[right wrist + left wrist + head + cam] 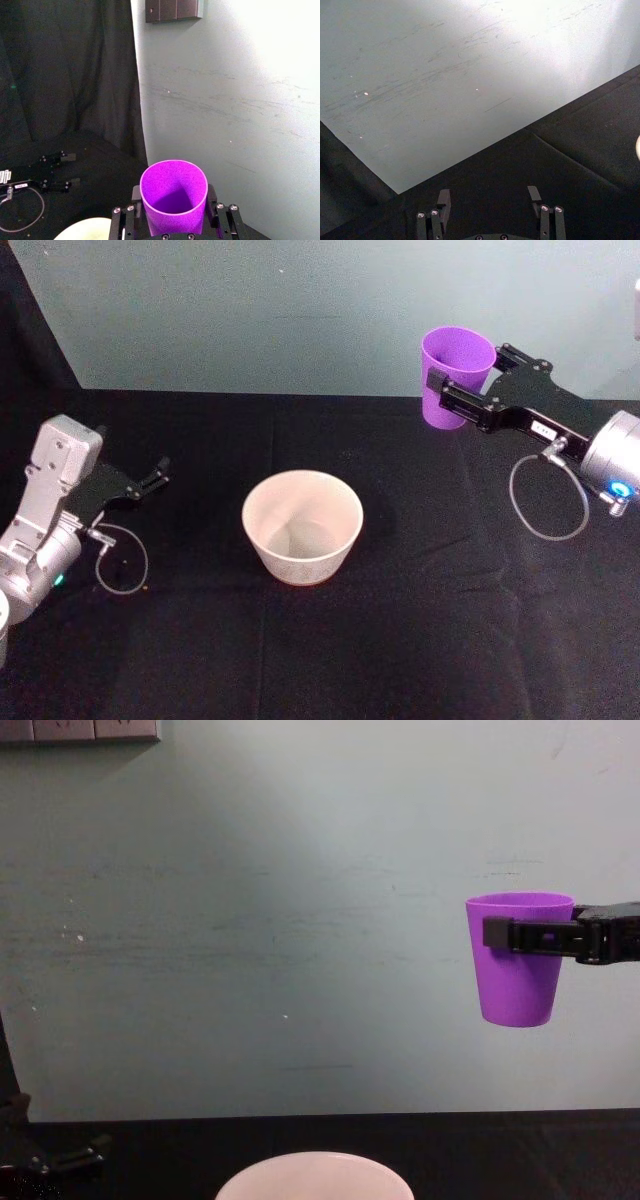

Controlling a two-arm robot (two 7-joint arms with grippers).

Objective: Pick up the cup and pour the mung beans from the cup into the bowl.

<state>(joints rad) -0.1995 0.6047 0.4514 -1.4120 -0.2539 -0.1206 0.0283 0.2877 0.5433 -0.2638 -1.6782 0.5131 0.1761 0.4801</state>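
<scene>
One purple cup (452,360) is held upright by the right gripper (468,375), with the jaws clamped on its upper wall just below the rim. It is carried well above the black-covered table (400,640), to the right of the bowl and farther back. The level hold is judged to keep any contents in until the cup is brought over the bowl, and the height to let its base pass over the rim. Inside the cup, only purple wall and a dark shadow are seen from the right wrist view, and no mung beans can be made out.

One pale bowl (300,558) stands near the middle of the table, open side up, with no beans seen inside. The left gripper (150,480) is parked low at the table's left, jaws spread on nothing, presumably kept clear of the pouring path.
</scene>
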